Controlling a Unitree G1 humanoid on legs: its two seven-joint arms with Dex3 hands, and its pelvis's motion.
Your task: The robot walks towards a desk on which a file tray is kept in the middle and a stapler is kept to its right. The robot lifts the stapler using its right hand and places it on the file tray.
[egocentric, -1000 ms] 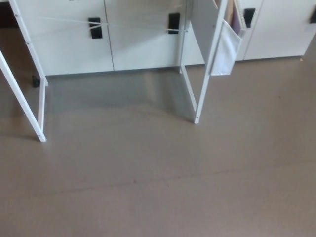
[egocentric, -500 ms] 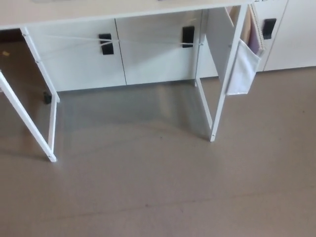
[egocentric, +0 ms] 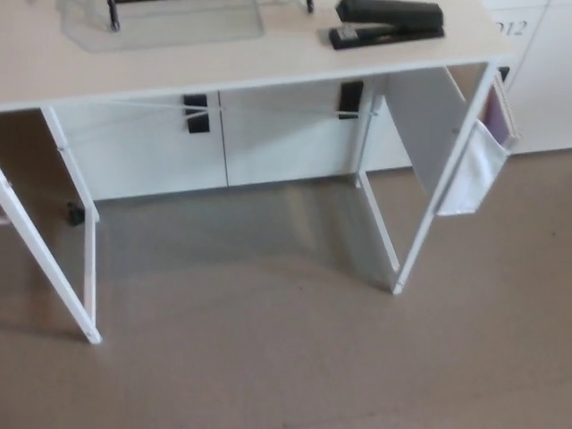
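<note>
Looking for hands first: left hand and right hand both out of frame, so open or closed cannot be told. Stapler (egocentric: 386, 22) black, lying flat near right end of desk (egocentric: 268, 67), not yet lifted. File tray (egocentric: 179, 27) black, mid-desk, apart from stapler on its left. Likely reason for layout: stapler on right hand's side, short carry to tray. Desk probably not yet within reach. Only readable writing: "012" on cabinet door (egocentric: 508, 27) behind.
</note>
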